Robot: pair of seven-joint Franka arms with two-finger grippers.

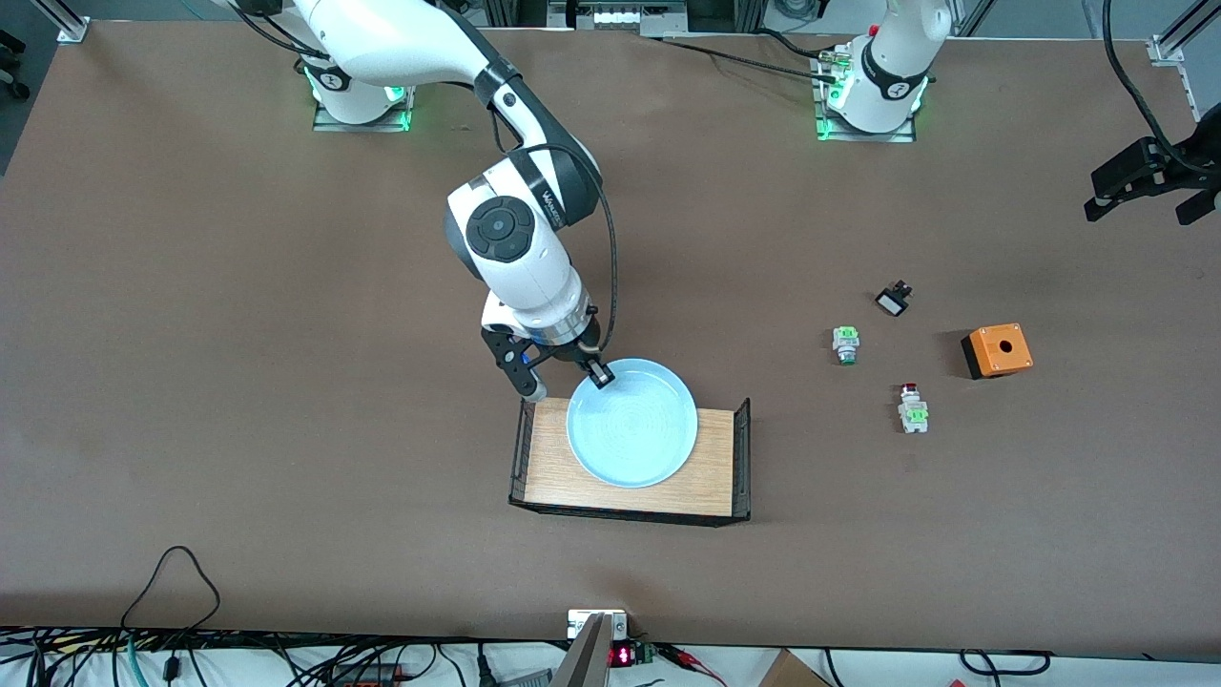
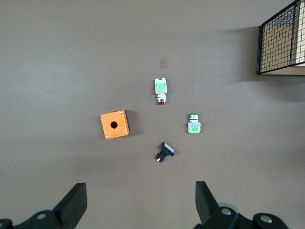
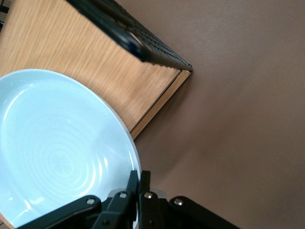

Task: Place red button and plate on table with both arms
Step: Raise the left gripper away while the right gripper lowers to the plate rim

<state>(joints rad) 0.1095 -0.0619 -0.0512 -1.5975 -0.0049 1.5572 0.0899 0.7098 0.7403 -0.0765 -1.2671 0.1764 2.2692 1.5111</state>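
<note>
My right gripper [image 1: 601,375] is clamped on the rim of the plate [image 1: 631,423]; in the right wrist view my fingers [image 3: 132,182] stand pinched together over that rim, one inside the plate [image 3: 57,148] and one outside; the plate lies on the tray [image 1: 717,456], its rim overhanging the tray's edge that faces the arm bases; the tray is a light-wood board with black mesh ends [image 3: 138,40], resting on the table [image 1: 286,382].

My left gripper [image 1: 1149,181] hangs in the air at the left arm's end of the table, jaws wide apart and gripping nothing; in the left wrist view my two fingertips [image 2: 74,202] frame the small parts lying below; this arm waits.

Taking the tray as landmark, the red button [image 1: 912,407] lies on the table well apart from it, toward the left arm's end, on its side with the red cap pointing toward the bases; the same button [image 2: 161,89] shows in the left wrist view; the green button [image 1: 845,344] lies between tray and red button, closer to the bases; the black part [image 1: 894,300] sits closer still to the bases; the orange box [image 1: 998,350] stands farthest from the tray of these, with a round hole in its top.
</note>
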